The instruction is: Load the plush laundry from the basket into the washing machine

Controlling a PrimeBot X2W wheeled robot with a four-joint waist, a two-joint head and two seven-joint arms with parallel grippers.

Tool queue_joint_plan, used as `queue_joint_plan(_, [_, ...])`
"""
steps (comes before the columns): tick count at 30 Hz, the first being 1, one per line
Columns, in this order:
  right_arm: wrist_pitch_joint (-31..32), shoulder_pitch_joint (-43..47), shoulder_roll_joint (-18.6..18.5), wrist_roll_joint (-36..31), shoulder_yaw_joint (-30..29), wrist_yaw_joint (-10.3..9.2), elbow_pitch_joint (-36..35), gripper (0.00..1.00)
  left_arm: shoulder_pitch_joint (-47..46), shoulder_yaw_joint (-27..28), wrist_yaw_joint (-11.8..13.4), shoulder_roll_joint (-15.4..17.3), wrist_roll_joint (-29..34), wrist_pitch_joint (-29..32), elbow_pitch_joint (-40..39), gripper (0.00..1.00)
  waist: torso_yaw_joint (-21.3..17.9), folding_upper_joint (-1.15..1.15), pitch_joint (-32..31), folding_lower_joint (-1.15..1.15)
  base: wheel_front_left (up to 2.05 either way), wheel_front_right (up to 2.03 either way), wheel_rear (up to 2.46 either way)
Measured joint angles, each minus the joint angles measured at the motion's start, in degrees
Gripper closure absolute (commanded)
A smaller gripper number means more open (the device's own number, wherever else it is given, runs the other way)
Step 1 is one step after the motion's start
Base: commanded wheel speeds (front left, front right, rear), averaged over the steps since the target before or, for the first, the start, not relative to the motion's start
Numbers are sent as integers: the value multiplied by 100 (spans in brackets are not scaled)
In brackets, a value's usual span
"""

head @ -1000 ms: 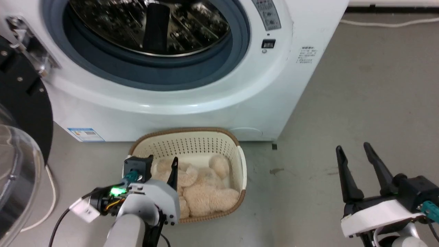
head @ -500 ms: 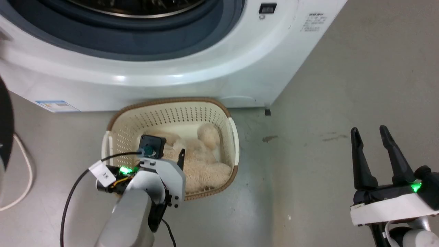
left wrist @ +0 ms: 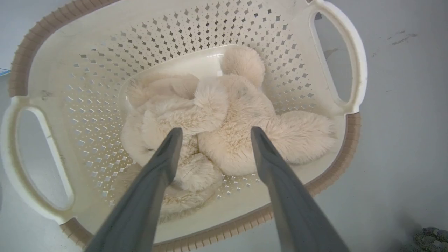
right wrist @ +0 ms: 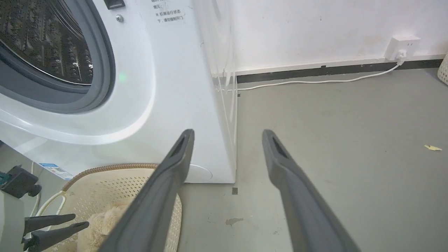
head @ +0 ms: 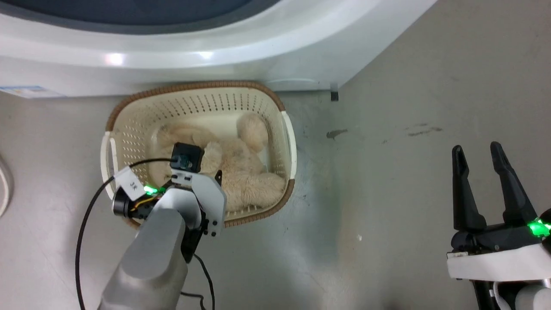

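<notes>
Left claw (left wrist: 215, 130) was spread wide, pointing down at the plush toy (left wrist: 231, 105) lying in the basket (left wrist: 63, 45) by the washer (head: 275, 47). Right claw (head: 476, 147) was spread too, well apart, over the floor (head: 409, 86).

the plush laundry (head: 247, 183) lies in the basket (head: 137, 125), just at 6 o'clock of the washing machine (head: 258, 47). the left gripper (left wrist: 214, 130) hangs over it; the right gripper (head: 476, 147) is well apart at 4 o'clock.

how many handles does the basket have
2. In the left wrist view, one white handle is on the left side of the basket, and the other handle is on its right side. Both show fully.
</notes>
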Motion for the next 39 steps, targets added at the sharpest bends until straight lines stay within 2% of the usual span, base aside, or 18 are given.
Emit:
queue_joint_plan(10, [-122,2,0,112,8,0,-304,0,-762,-437,166,190,45,237,659,0,9,0,673,0,0,0,0])
queue_joint_plan(20, [-243,32,0,363,44,0,-555,0,-1464,-931,701,469,298,374,1282,0,-40,0,1224,0,0,0,0])
queue_joint_plan(26, [-314,130,0,502,46,0,-699,0,-1807,-954,1017,546,176,288,1475,0,-81,0,1525,0,0,0,0])
queue_joint_plan(30, [-366,133,0,586,80,0,-773,0,-2009,-973,1072,587,-8,168,1580,0,-105,0,1734,0,0,0,0])
queue_joint_plan(34, [-396,133,0,646,105,0,-844,0,-2233,-1027,942,565,-164,386,1822,0,-136,0,1931,-1,0,0,0])
queue_joint_plan(35, [-398,133,0,669,107,0,-860,0,-2295,-1039,893,553,-216,482,1884,21,-143,0,1979,0,0,0,0])
queue_joint_plan(36, [-420,133,0,681,107,0,-873,0,-2368,-1069,849,549,-244,563,1945,100,-149,0,2027,0,0,0,0])
queue_joint_plan(39, [-458,130,0,749,110,0,-922,0,-2582,-1194,730,558,-280,679,2048,100,-163,0,2174,-1,0,0,0])
